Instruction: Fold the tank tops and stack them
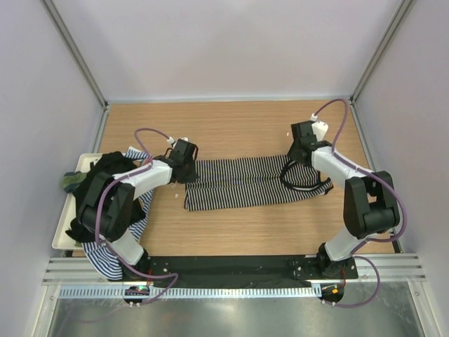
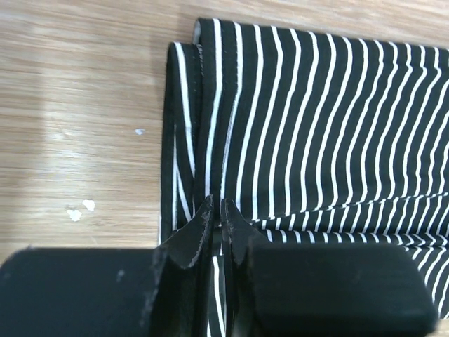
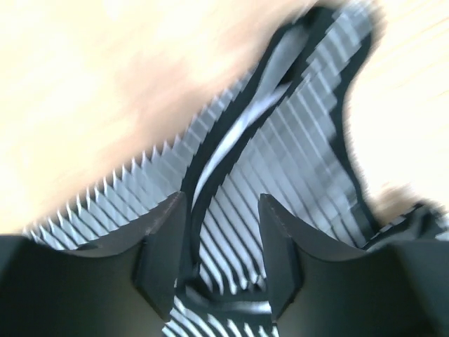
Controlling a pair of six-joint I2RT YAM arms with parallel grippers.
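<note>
Top external — left end effector (image 1: 189, 170) shut over striped tank top (image 1: 245, 182); right end effector (image 1: 297, 159) parted above.

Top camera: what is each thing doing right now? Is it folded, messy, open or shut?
striped tank top: folded into a long strip, flat on the table.
left gripper: shut, over the striped tank top's hem end.
right gripper: open, over the strap end.
pile of tank tops: unfolded, heaped on the tray.
white tray: holding the pile.
</note>
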